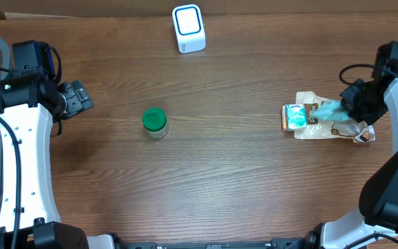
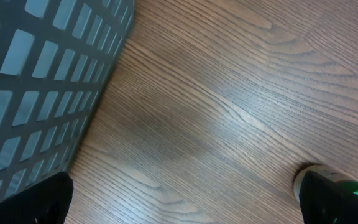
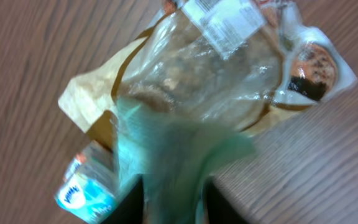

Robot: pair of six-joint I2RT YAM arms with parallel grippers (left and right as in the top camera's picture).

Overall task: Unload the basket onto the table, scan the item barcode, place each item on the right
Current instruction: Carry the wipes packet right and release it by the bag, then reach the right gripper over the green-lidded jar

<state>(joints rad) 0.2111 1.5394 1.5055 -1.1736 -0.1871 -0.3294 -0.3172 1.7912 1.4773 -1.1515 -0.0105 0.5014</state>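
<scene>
Right wrist view: a teal translucent soft wrapper (image 3: 173, 155) sits between my right gripper (image 3: 174, 208) fingers, blurred. I can't tell whether the jaws pinch it or stand clear. It overlaps a clear-and-tan plastic snack packet (image 3: 229, 81) with a white printed label. A small blue-and-white carton (image 3: 86, 193) sits at the packet's end. All of this is at the right of the brown wooden table (image 1: 240, 173). The left gripper (image 2: 188, 202) is spread wide, holding nothing. The white-and-blue box scanner (image 1: 188, 28) is at the far edge, well apart.

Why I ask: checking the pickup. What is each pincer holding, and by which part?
The left pincer holds nothing. A blurred teal packet lies between the right pincer's fingers, by one end; whether it is gripped cannot be told.
</scene>
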